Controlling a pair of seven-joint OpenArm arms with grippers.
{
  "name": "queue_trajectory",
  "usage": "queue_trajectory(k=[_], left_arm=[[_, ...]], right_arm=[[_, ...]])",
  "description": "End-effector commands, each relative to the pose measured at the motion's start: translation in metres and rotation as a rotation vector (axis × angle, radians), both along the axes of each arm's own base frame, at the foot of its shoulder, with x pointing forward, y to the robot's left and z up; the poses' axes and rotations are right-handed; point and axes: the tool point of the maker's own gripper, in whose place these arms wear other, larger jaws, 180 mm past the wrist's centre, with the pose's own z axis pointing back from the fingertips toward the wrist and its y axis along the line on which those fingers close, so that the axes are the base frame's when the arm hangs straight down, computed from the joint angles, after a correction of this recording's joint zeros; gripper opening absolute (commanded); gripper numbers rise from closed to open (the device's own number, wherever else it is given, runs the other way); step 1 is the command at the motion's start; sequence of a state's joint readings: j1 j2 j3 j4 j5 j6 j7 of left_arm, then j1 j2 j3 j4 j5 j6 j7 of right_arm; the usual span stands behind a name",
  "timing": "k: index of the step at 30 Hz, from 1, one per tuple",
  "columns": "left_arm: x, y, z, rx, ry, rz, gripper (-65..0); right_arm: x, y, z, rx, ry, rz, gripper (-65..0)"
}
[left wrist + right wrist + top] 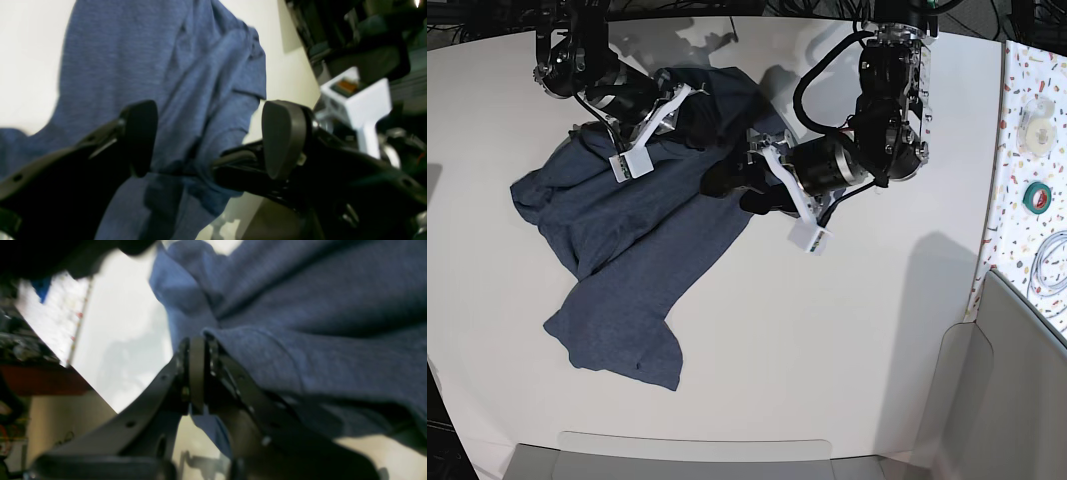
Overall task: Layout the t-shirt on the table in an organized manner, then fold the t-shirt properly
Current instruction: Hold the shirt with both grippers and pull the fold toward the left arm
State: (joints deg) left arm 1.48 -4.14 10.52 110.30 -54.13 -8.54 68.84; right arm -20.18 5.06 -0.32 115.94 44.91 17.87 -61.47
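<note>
The dark blue t-shirt lies crumpled on the white table, spreading from the back centre toward the front left, plain side up. My right gripper is shut on a fold of the t-shirt near its upper edge; in the base view this gripper sits at the back left. My left gripper is open, its fingers wide apart high above the t-shirt at its right edge. In the base view the left gripper hovers over that edge.
A confetti-speckled strip runs along the right side with a white tape roll, a green tape roll and a cable. Grey panels stand at the front edge and front right.
</note>
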Motion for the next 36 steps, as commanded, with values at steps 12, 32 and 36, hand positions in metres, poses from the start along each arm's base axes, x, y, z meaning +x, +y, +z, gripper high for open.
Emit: queue_trajectory(k=[12, 32, 36], left_arm=[[-0.003, 0.0, 0.02, -0.125, -0.006, 0.005, -17.6], [-0.004, 0.016, 0.034, -0.159, -0.034, 0.054, -17.6], [-0.004, 0.016, 0.037, -0.158, -0.044, 0.051, -17.6]], right_arm=[[0.005, 0.006, 0.014, 0.033, -0.054, 0.01, -63.6], [0.004, 0.021, 0.02, 0.034, -0.109, 0.095, -63.4], [0.004, 0.021, 0.02, 0.034, -0.109, 0.095, -63.4]])
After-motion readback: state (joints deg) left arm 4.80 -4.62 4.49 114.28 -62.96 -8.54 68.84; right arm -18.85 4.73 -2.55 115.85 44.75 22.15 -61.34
